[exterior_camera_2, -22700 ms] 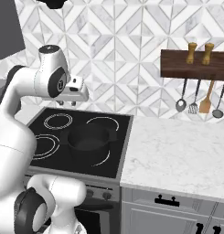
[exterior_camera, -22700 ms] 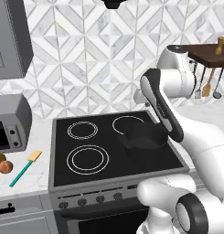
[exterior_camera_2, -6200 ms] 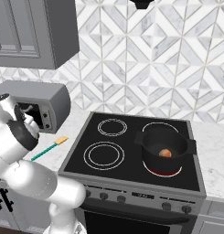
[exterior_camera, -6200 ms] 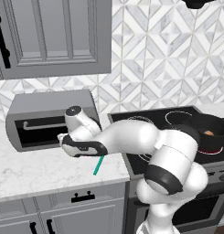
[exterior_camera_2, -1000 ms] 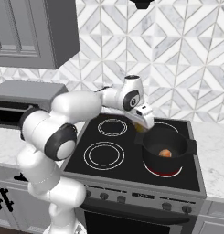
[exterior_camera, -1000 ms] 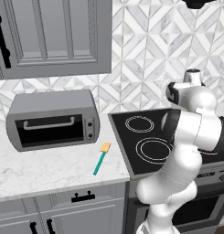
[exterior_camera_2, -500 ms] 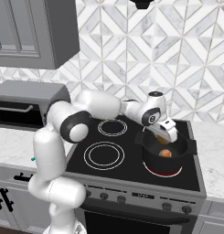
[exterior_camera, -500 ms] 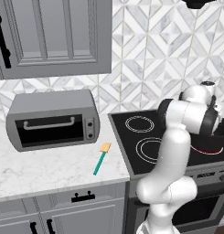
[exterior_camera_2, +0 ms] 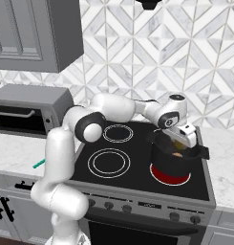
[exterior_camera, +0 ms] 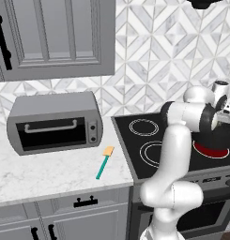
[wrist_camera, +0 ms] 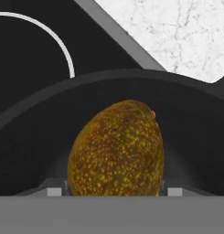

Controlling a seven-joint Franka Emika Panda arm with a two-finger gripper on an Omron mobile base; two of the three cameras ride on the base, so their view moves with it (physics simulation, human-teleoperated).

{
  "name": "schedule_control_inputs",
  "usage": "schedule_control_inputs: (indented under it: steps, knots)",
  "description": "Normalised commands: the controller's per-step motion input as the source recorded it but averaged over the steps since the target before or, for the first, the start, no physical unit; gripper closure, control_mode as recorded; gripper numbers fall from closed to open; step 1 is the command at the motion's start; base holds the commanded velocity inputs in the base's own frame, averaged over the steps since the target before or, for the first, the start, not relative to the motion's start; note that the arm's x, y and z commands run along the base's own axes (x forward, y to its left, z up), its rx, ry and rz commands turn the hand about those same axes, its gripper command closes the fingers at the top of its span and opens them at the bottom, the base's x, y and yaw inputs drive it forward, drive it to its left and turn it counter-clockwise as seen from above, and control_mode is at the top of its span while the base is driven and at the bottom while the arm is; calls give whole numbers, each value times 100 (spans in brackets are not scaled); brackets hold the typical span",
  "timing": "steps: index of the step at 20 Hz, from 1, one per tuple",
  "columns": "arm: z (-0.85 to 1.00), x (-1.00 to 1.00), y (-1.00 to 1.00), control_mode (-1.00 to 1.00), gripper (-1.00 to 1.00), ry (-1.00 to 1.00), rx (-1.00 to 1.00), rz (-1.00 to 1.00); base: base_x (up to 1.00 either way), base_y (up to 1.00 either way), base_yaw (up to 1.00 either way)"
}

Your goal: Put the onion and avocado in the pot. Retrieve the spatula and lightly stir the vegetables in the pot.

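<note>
My gripper hangs just over the mouth of the black pot, which stands on a glowing red front-right ring. Its jaws are shut on the avocado, a speckled brown-olive lump seen close up in the hand view, with the pot's dark rim curving behind it. A sliver of the orange onion peeks out behind the avocado; it lies inside the pot. The teal-handled spatula lies on the marble counter, left of the stove, far from the gripper.
A grey toaster oven stands on the counter at the left under wall cabinets. The black stove top has free rings left of the pot. White counter lies beyond the stove's right edge.
The arm has swung right across the stove and brought the hand with the avocado down to the pot's mouth. The spatula has stayed put, but the pot has shifted back a little.
</note>
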Motion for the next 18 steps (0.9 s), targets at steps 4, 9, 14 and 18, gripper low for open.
schedule_control_inputs:
  steps: [4,9,14,18]
  knots:
    - [-9,-40,0,-100,100,0,0,0,0,0,0]
    - [-14,-26,3,-100,100,0,0,1,0,0,0]
    - [-12,-27,12,-100,100,-1,0,1,0,0,0]
    - [-4,-34,29,-100,100,-5,0,6,0,0,0]
